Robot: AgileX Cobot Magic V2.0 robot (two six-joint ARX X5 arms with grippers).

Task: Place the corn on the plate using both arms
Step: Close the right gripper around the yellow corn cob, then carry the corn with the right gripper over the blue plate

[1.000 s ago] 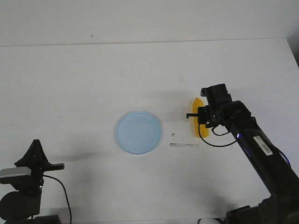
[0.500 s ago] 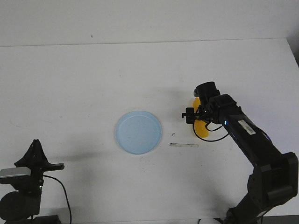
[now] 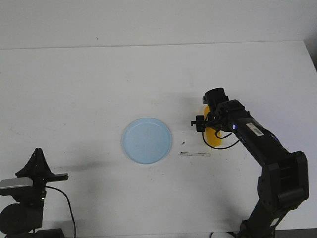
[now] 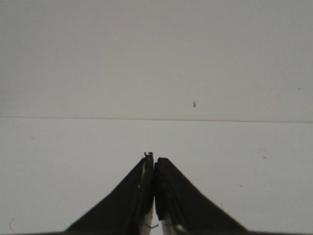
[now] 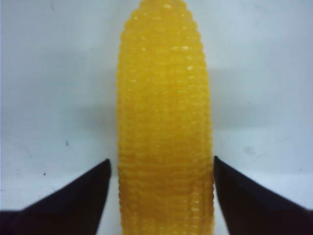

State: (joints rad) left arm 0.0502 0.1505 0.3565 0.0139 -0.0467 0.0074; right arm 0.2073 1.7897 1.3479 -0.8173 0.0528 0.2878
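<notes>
The yellow-orange corn [image 3: 214, 139] lies on the white table, to the right of the pale blue plate [image 3: 147, 140]. My right gripper [image 3: 210, 122] is down over the corn's middle, which it hides in the front view. In the right wrist view the corn [image 5: 165, 127] fills the gap between the two black fingertips [image 5: 93, 188], with a thin strip of table showing on each side. The right gripper [image 5: 161, 169] is open around it. My left gripper [image 4: 154, 157] is shut and empty, low at the near left corner [image 3: 37, 166], far from both.
A thin pale strip [image 3: 195, 154] lies on the table just in front of the corn, with a small dark speck [image 3: 184, 142] between it and the plate. The table's far edge meets the wall at the back.
My right arm has swung in and come down over the corn, its gripper now a little further left and covering the corn's middle. The left arm and the plate have not moved.
</notes>
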